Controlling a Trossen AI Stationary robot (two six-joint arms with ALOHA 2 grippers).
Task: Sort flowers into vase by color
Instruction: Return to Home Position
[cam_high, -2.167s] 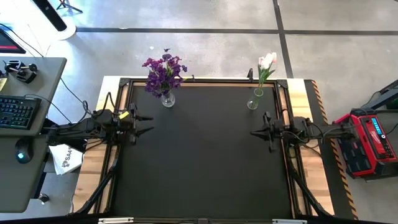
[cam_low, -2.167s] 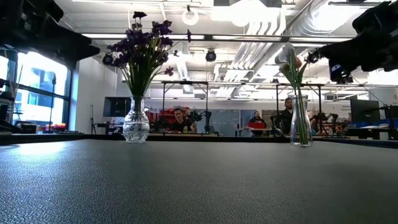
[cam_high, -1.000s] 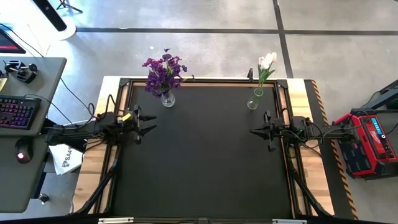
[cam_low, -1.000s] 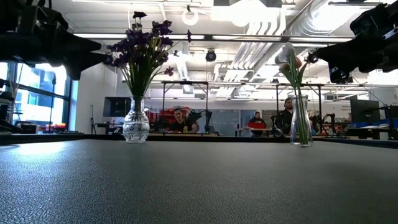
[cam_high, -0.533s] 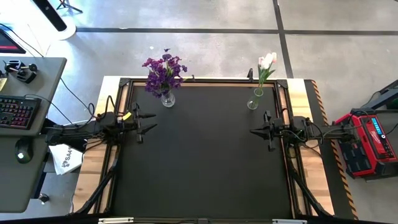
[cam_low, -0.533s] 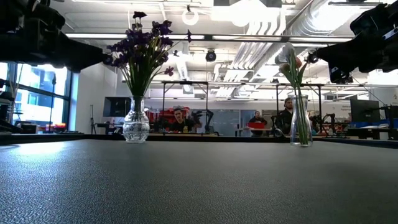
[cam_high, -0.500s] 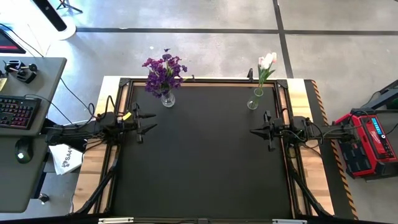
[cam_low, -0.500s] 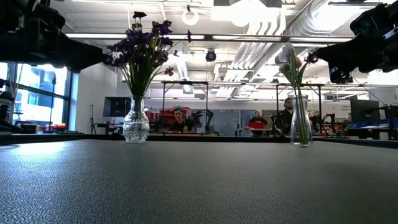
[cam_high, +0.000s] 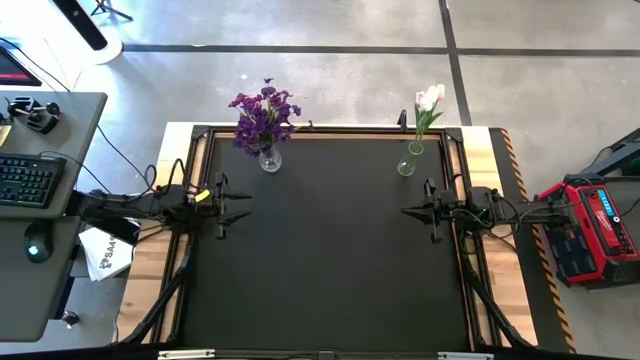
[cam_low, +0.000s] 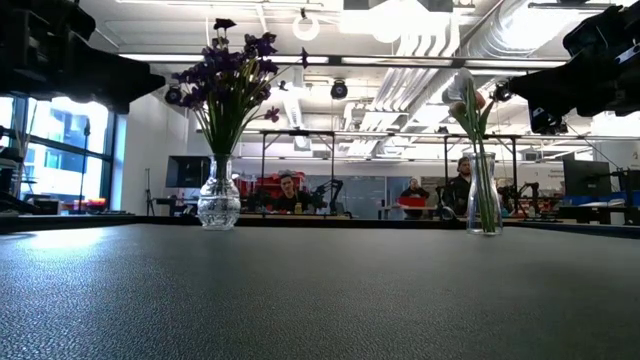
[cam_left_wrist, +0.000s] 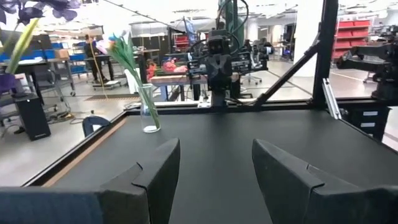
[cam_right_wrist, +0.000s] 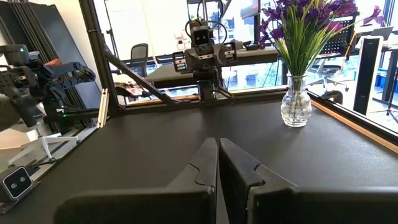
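Left pincer (cam_high: 240, 206) shifted slightly toward the front, fingers apart; right pincer (cam_high: 407, 211) together; purple flowers (cam_high: 262, 112), pale tulips (cam_high: 429, 99) upright beyond them.

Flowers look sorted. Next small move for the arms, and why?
Probably shut the left tool: its fingers stand apart at the left edge of the mat, while the right tool is shut at the right edge. Purple flowers sit in the left vase, tulips in the right vase; no loose stem shows, so nothing needs grasping.

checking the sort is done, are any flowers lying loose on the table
No, the high view shows every flower in a vase: purple flowers in the round vase, tulips in the slim vase.
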